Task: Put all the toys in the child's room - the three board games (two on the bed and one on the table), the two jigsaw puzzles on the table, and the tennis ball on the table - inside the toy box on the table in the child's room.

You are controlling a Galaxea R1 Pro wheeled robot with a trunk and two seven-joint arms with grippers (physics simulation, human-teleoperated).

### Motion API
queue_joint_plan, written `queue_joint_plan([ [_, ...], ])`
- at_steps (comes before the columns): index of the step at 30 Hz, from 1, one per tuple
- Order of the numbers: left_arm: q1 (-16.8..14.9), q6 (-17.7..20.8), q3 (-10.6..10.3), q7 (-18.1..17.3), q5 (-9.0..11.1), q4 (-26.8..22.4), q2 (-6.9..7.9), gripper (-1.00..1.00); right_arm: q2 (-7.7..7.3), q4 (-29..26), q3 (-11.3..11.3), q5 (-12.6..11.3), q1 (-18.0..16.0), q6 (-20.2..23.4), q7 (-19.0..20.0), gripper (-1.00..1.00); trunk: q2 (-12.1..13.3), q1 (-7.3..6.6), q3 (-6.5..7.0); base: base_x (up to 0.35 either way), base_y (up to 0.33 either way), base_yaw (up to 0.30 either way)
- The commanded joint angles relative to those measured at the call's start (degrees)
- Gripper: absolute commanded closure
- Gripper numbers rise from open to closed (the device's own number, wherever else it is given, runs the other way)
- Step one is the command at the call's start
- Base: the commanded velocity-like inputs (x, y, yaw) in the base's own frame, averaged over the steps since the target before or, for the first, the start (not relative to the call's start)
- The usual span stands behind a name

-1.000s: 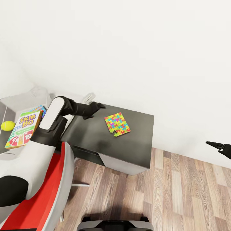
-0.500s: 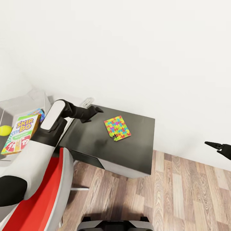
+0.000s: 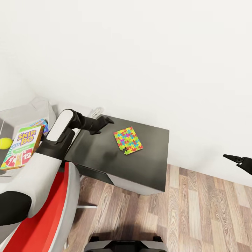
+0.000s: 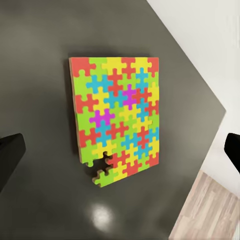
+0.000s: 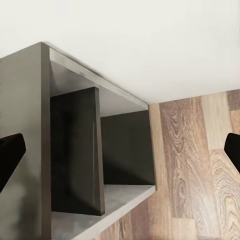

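From the head camera, a jigsaw puzzle (image 3: 128,140) lay flat on the lower dark grey wing of the table (image 3: 105,154), a smooth matte slab with a faint sheen, set against a plain white wall (image 3: 147,59). The puzzle was a thin rectangular sheet of interlocking pieces in yellow, red, blue and green, with a notch missing at its near edge. The left gripper (image 3: 105,121), black and angular, hung over the wing just beside the puzzle, apart from it; its spread could not be told here. At the far left, the toy box (image 3: 42,105) showed pale grey flared walls, and inside lay a glossy printed "Skip-Bo" board game (image 3: 20,147), a blue box (image 3: 41,123) partly under it, and the fuzzy yellow-green tennis ball (image 3: 5,142). The right gripper (image 3: 238,161) showed as thin black points over the wood-plank floor (image 3: 196,210), well apart from the table.

In the left wrist camera, the puzzle (image 4: 116,118) sat centred on the dark tabletop (image 4: 40,75), its cardboard edge brownish, one piece half detached at a corner. The fingertips (image 4: 10,157) stood far apart at the frame's edges, wide and holding nothing.

In the right wrist camera, the fingertips (image 5: 10,157) were likewise spread wide, empty, looking at a grey open-sided shelf unit (image 5: 75,165) with a darker divider panel, beside grained wood planks (image 5: 200,160).
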Motion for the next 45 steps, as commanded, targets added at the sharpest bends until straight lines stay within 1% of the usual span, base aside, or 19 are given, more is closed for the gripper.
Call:
queue_joint_plan([
  [1, -0.06, -0.07, -0.11, 0.57, 0.54, -0.05, 0.04, -1.0, 0.0, -0.01, -0.08, 0.55, -0.06, 0.26, 0.58, -1.0, -0.1, 0.03, -0.08, 0.007, 0.0, 0.0],
  [9, -0.14, -0.01, -0.34, 0.78, 0.23, 0.19, -1.39, -1.0, 0.03, -0.1, -0.02, 0.51, -0.06, 0.26, 0.65, -1.0, -0.1, 0.03, -0.08, 0.003, 0.0, -0.052],
  [14, -0.14, 0.0, -0.42, 0.82, 0.11, 0.31, -1.71, -1.0, 0.03, -0.68, 0.03, 0.52, -0.04, 0.26, 0.67, -1.0, -0.1, 0.03, -0.08, 0.001, 0.0, -0.178],
  [24, 0.16, 0.09, -0.43, 0.64, 0.01, 0.79, -1.5, -1.0, 0.16, -1.27, -0.06, 0.38, 0.32, 0.26, 0.89, -1.0, -0.1, 0.03, -0.08, 0.0, 0.0, -0.109],
  [32, 0.45, 0.16, -0.42, 0.38, -0.03, 2.55, -1.5, -1.0, 0.7, -1.72, 0.01, 0.38, 0.52, 0.26, 1.11, -1.0, -0.1, 0.03, -0.08, 0.0, 0.0, -0.03],
  [40, 1.25, 0.04, -0.36, 0.26, -0.04, 3.37, -1.36, -1.0, 1.02, -3.31, 0.05, 0.36, 0.67, 0.26, 2.9, -1.0, -0.1, 0.03, -0.08, 0.007, 0.0, -0.009],
  [45, 2.41, -0.02, -0.18, 0.09, -0.09, 3.71, -1.23, -1.0, 1.11, -4.22, 0.06, 0.39, 0.71, 0.26, 4.13, -1.0, -0.1, 0.03, -0.08, 0.117, 0.0, -0.004],
])
